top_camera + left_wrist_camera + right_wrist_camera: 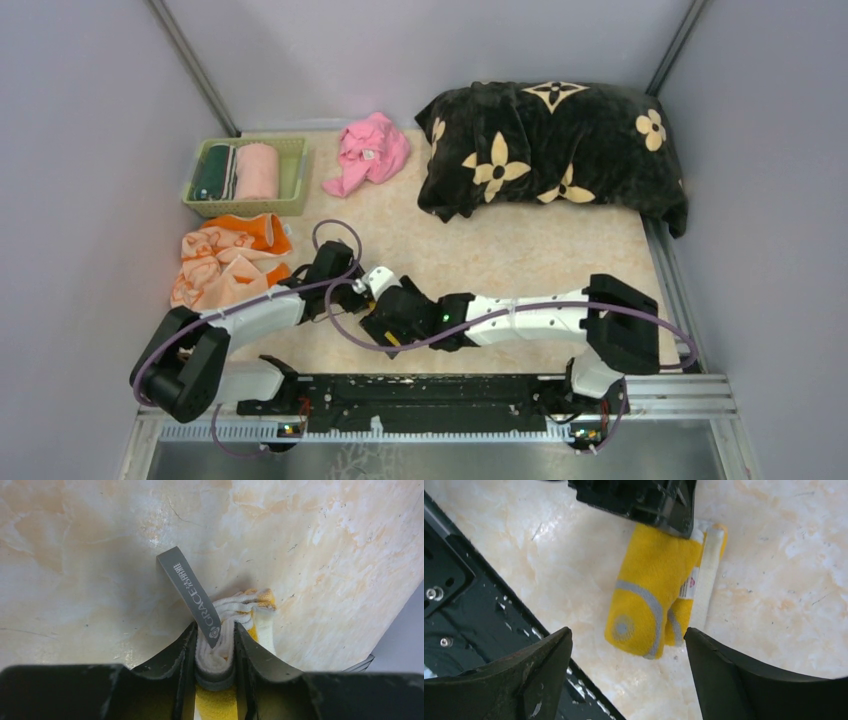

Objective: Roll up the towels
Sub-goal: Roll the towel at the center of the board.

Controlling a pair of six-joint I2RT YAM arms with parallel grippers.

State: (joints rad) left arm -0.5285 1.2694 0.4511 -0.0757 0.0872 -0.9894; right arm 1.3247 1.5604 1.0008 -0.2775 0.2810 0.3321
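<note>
The grey-and-yellow towel (651, 580) is rolled into a short bundle, yellow side out with grey curved lines, low over the marble table. My left gripper (215, 630) is shut on one end of the roll (220, 652), where a grey label (190, 590) sticks out. In the right wrist view the left gripper (644, 500) holds the roll's far end. My right gripper (628, 632) is open and empty, its jaws wide apart just before the roll's free end. From above, both grippers meet near the table's front (375, 300). The peach towel (225, 260) lies crumpled at the left.
A green basket (295, 180) at the back left holds a dark roll and a pink roll. A pink cloth (370, 150) lies beside it. The black flowered blanket (555, 150) fills the back right. The black base rail (454, 580) runs close by the right gripper.
</note>
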